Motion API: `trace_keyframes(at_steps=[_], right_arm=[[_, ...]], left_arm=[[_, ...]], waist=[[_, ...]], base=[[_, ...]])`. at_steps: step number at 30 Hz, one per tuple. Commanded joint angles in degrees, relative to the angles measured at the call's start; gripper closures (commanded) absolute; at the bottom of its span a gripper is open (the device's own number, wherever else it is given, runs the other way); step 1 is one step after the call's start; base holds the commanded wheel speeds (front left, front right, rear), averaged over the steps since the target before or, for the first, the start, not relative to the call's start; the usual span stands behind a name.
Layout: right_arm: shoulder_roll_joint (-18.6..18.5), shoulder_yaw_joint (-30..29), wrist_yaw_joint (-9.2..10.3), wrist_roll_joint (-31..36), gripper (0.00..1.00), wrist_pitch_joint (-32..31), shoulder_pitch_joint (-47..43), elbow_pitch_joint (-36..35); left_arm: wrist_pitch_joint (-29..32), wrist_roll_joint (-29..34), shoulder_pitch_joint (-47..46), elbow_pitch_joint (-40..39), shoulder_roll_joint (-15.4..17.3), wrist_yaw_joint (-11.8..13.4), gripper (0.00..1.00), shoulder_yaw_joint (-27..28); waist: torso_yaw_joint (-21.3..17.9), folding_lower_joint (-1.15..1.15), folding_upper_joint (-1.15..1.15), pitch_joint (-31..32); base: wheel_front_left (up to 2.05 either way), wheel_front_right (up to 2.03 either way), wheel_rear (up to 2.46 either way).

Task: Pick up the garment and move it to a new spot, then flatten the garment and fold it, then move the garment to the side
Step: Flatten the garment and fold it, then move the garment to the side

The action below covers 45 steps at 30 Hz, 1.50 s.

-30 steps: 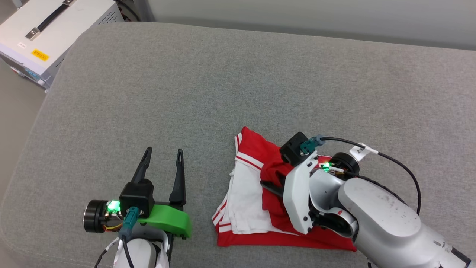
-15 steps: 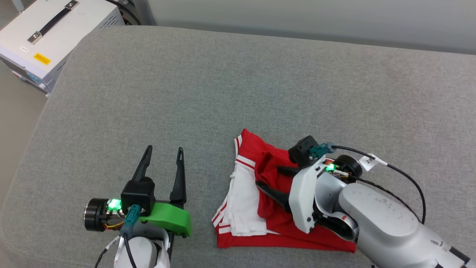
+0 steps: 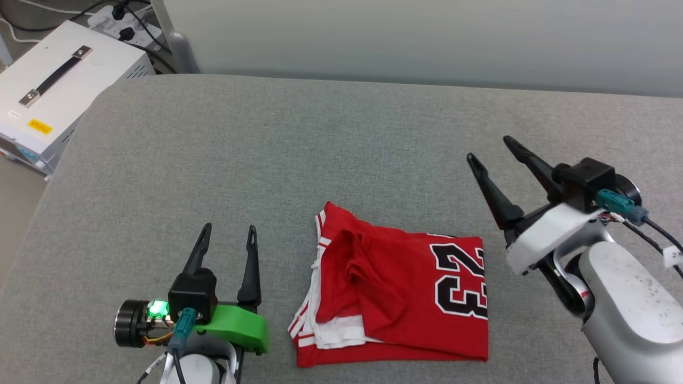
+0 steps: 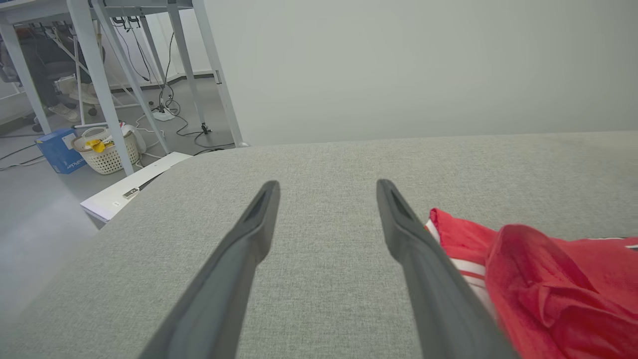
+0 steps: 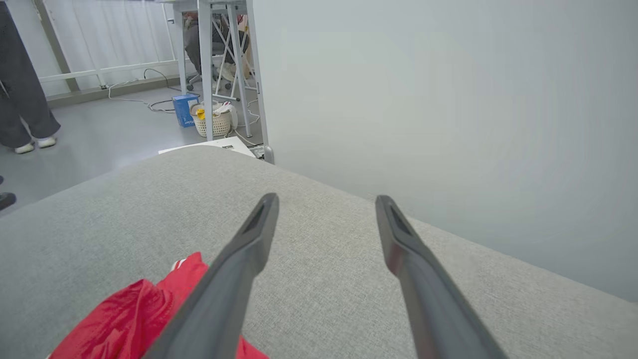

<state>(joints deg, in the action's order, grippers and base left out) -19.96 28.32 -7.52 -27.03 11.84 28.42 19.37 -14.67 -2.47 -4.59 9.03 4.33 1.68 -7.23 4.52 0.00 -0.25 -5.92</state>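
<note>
Garment [image 3: 395, 293] is lying folded into a rough rectangle on the grey cushion [image 3: 341, 138], at the lower middle of the head view. A black, white-outlined "23" is facing up on its right part, and white fabric with red-white striped trim is peeking out along its left edge. A loose red fold is bunching up near its upper left. The left pincer [image 3: 229, 228] is pointing up the frame at the lower left, near the garment's left edge but apart from it, its fingers spread and holding nothing. The right pincer [image 3: 489, 149] is hanging at the right of the frame, above and right of the garment and clear of it, its fingers likewise gaping and empty. A white box [image 3: 58, 101] with a black handle is sitting at the upper left, beyond the cushion's corner.
</note>
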Motion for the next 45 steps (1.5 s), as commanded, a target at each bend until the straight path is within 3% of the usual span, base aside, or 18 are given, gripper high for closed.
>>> trace_keyframes(at_steps=[1,9,15,31,45], right_arm=[[0.9,-2.6,0.03,2.5,0.00,1.1,-2.0,-0.7],[8.3,-20.5,0.03,15.6,0.00,3.1,-12.6,-8.0],[12.4,-25.6,0.03,19.7,0.00,3.1,-19.9,-14.9],[16.2,-28.0,0.03,19.0,0.00,3.2,-31.5,-18.2],[16.6,-28.5,0.03,19.1,0.00,3.2,-31.1,-19.4]], left_arm=[[-0.3,0.5,0.9,-0.2,0.3,-0.3,0.00,0.0],[-0.3,0.6,2.2,-1.4,0.4,-0.3,0.00,0.2],[-0.3,0.6,3.8,-2.8,0.6,0.1,0.00,0.5],[-0.3,0.4,6.6,-3.4,0.5,0.0,0.00,0.2],[-0.3,0.2,6.5,-3.4,0.3,0.0,0.00,0.2]], waist=[[-0.9,0.00,0.25,0.9],[-1.7,0.00,0.25,2.3],[-2.5,0.00,0.25,3.1],[-2.9,0.00,0.25,4.6],[-2.3,0.00,0.25,4.2]], base=[[0.00,0.00,0.00],[0.00,0.00,0.00],[0.00,0.00,0.00],[0.00,0.00,0.00],[0.00,0.00,0.00]])
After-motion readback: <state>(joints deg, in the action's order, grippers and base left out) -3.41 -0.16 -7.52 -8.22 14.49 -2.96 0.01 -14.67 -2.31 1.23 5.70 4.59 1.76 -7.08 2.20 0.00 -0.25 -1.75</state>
